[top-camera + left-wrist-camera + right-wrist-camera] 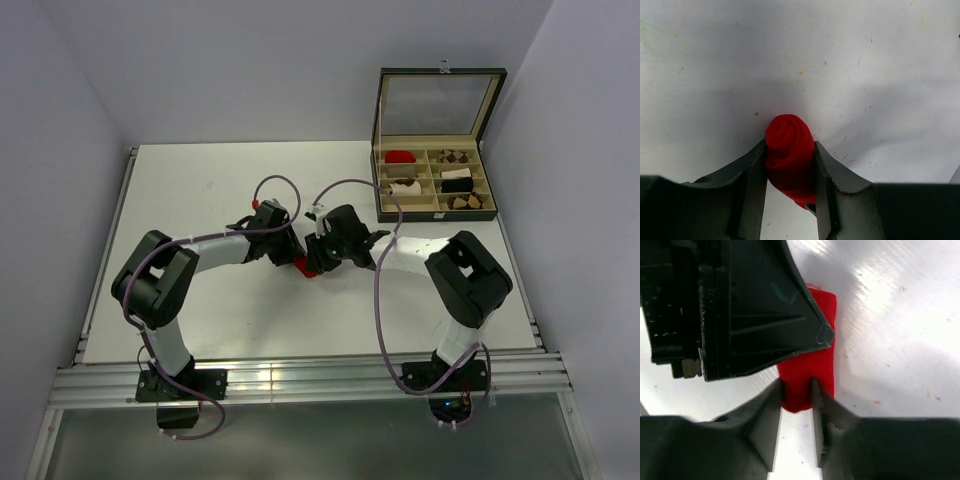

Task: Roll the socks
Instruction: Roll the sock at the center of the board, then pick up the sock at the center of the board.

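The dark box, lid up, holds rolled sock bundles. Left of the box both arms bend together. The left gripper squeezes the rolled red fabric sock. I cannot tell if the right gripper holds the sock's other end.

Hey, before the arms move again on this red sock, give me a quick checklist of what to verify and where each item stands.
1. Red sock rolled at one end: ok, the spiral shows.
2. Left gripper shut on the roll: ok.
3. Right gripper pinching the other end: cannot tell; that end lies between its fingers.
4. Whole sock rolled: ok, no flat tail shows.
5. Box lid open: ok.
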`<state>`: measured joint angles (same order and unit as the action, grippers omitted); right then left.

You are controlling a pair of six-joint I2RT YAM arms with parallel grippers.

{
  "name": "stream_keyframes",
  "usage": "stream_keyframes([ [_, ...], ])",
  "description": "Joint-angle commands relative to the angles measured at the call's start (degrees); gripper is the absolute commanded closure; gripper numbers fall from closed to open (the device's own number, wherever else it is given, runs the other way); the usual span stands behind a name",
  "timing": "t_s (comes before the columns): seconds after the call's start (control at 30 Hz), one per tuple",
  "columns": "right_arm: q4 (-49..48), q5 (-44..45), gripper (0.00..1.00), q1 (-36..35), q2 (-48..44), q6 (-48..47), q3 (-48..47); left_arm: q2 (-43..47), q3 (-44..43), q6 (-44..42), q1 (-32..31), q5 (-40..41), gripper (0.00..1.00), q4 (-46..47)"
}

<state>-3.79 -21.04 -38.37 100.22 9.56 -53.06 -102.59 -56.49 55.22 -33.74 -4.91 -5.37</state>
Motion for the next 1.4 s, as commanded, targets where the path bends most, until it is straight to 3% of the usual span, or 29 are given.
stream_keyframes([
  [0.0,6.1,4.9,0.61,-0.7,-2.4,-0.6,0.0,-2.2,0.9,-1.3,-0.8,-0.3,0.72,-3.3],
  [0.13,7.0,14.9,0.49,-3.5,-4.2,-2.9,-0.9,-2.4,-0.1,-2.0,-0.9,-0.5,0.73,-4.3],
  [0.3,5.4,26.7,0.43,-10.0,-4.1,-5.4,-1.9,-3.0,-1.3,-2.6,-1.2,-1.0,0.73,-5.2],
  [0.57,4.2,32.5,0.41,-13.7,0.6,-6.9,-3.9,-3.2,-1.7,-2.7,-1.4,-1.2,0.73,-5.5],
  [1.07,0.6,31.8,0.38,-13.9,6.5,-7.5,-4.5,-3.6,-2.0,-2.5,-1.7,-2.0,0.73,-5.4],
  [1.17,2.2,33.8,0.43,-13.9,7.7,-7.5,-4.7,-3.5,-2.0,-2.6,-1.8,-1.9,0.72,-5.4],
  [1.27,4.6,35.9,0.55,-13.9,7.8,-7.4,-4.3,-3.6,-2.1,-2.4,-1.8,-2.2,0.72,-5.3],
  [1.37,7.2,36.9,0.80,-13.9,7.1,-6.6,-3.7,-3.2,-2.6,-2.3,-1.8,-2.1,0.68,-5.4],
])
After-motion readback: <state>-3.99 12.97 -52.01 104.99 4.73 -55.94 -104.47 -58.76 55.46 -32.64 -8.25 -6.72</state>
